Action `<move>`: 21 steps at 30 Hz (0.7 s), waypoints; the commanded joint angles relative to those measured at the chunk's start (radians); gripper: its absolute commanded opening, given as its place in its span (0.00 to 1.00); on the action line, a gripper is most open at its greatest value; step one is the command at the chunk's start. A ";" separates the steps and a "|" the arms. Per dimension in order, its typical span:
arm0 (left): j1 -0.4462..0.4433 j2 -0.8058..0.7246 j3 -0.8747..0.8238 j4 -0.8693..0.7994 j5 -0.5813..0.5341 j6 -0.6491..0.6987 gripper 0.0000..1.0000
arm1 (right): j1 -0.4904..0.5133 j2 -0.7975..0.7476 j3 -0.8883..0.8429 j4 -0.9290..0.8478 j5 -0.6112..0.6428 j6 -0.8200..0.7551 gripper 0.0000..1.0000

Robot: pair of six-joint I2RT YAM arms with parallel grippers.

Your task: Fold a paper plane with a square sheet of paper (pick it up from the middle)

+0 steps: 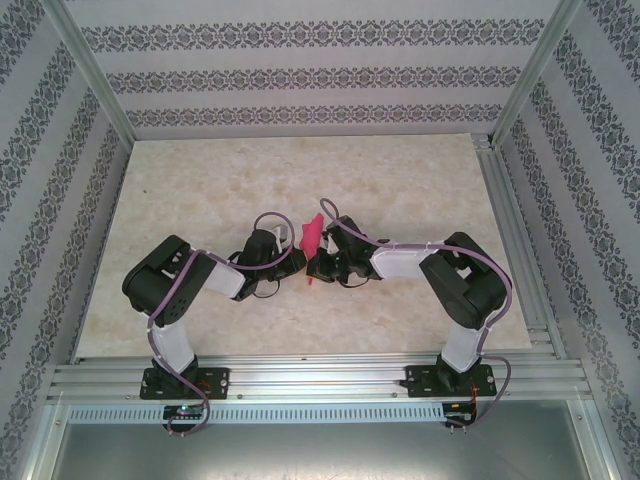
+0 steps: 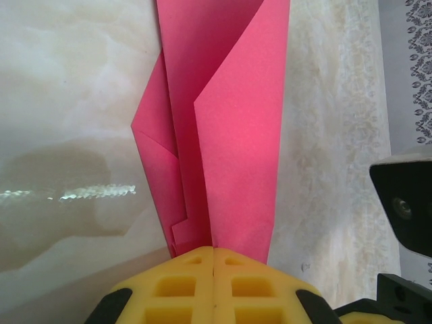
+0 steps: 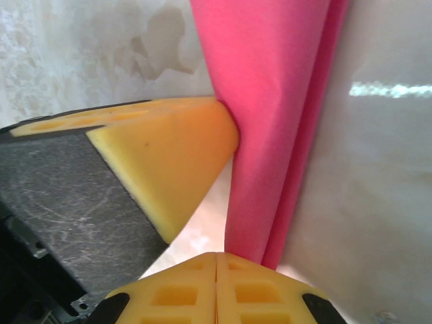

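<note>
Magenta-pink and thin, a sheet of paper [image 2: 229, 135] already folded into several long overlapping layers is being held over the middle of the marble-patterned table [image 1: 200, 190], between the two arms. Its near end is being pinched by the left gripper [image 2: 213, 258], whose yellow jaws are being pressed together on the layers. The same end is being clamped by the right gripper [image 3: 216, 260], jaws likewise closed on it. In the right wrist view, a yellow pad [image 3: 169, 162] of the left gripper is being pressed against the paper's side. Tearing is being risked if the two grippers, set so close together, are pulled apart or twisted against each other. The loose folds could also spring open, or the sheet slip out, if one grip is eased. Seen from above, the long axis is being held running away from the arm bases, with the free end pointing toward the far wall; how steeply it is being tilted upward cannot be told.
</note>
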 commanded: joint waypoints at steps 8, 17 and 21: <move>-0.017 0.007 0.010 0.010 0.006 0.000 0.00 | 0.000 0.025 0.026 -0.093 0.057 -0.057 0.06; -0.016 -0.023 0.031 -0.065 -0.011 0.022 0.05 | -0.013 0.053 0.008 -0.084 0.041 -0.059 0.06; -0.010 -0.046 0.035 -0.086 -0.022 0.016 0.18 | -0.014 0.063 0.001 -0.068 0.023 -0.054 0.06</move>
